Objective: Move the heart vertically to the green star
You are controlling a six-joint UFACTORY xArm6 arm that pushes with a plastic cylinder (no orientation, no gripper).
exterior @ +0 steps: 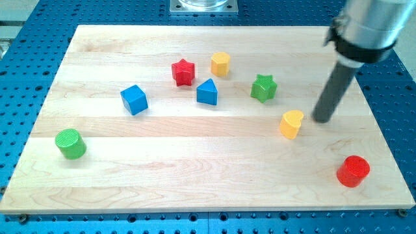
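A yellow heart block (292, 123) lies right of the board's middle. A green star block (263, 88) sits above it and a little to the view's left, apart from it. My tip (322, 119) is moving low over the board just to the view's right of the yellow heart, with a small gap between them. The rod rises up and to the right from there to the arm at the view's top right.
On the wooden board (195, 188) also lie a yellow hexagon block (220, 64), a red star (183, 71), a blue triangular block (207, 92), a blue cube (134, 99), a green cylinder (70, 143) at left and a red cylinder (353, 171) at bottom right.
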